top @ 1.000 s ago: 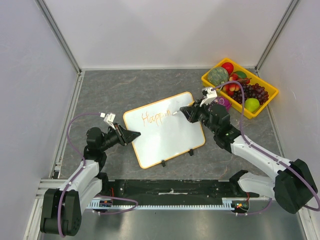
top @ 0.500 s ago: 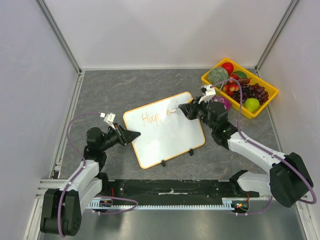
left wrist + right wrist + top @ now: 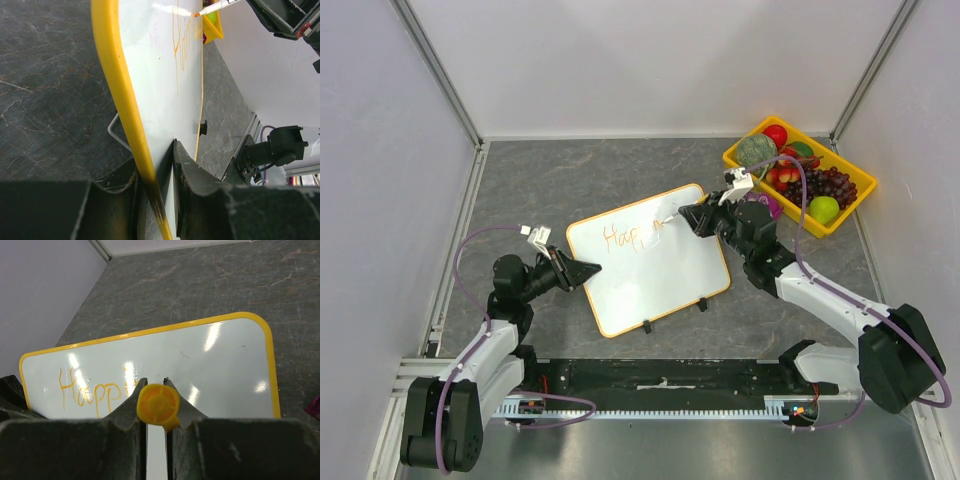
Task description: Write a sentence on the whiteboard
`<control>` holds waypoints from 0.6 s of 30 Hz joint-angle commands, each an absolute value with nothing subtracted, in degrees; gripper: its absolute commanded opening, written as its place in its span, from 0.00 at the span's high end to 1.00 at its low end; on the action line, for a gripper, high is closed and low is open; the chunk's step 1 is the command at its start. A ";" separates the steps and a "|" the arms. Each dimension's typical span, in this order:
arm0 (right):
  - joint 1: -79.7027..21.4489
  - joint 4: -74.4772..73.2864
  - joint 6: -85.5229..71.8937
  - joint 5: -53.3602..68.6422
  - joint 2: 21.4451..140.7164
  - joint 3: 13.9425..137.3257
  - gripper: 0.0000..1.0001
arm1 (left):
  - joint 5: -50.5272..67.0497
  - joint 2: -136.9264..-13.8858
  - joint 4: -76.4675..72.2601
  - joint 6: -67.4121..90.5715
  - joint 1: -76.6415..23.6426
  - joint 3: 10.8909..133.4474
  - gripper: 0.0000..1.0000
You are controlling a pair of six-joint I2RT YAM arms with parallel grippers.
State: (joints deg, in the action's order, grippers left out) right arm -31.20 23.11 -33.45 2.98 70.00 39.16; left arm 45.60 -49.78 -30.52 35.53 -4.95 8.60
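The whiteboard, white with an orange-yellow rim, lies tilted at the table's middle. The sentence is orange writing that reads about "Happ" near its far edge. My left gripper is shut on the board's left rim; the left wrist view shows the rim between my fingers. My right gripper is shut on an orange marker, its tip on the board at the end of the writing. The right wrist view shows the marker's yellow end between the jaws, above the board and the writing.
A yellow tray of toy fruit stands at the back right, with a purple item beside it, behind my right arm. Two black clips sit on the board's near edge. Walls close in the left, back and right.
My right gripper has moved left and a little away with the marker, to the end of the written word. The left gripper and the board have stayed still.
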 commanded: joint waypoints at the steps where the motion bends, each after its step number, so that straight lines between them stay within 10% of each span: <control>1: -30.15 21.44 -31.46 -1.49 69.43 41.04 1.00 | 45.44 -49.75 -30.94 31.03 -5.36 8.26 0.98; 18: -29.71 22.85 -33.14 4.39 71.89 43.86 1.00 | 45.53 -49.83 -31.03 31.03 -5.27 8.26 0.98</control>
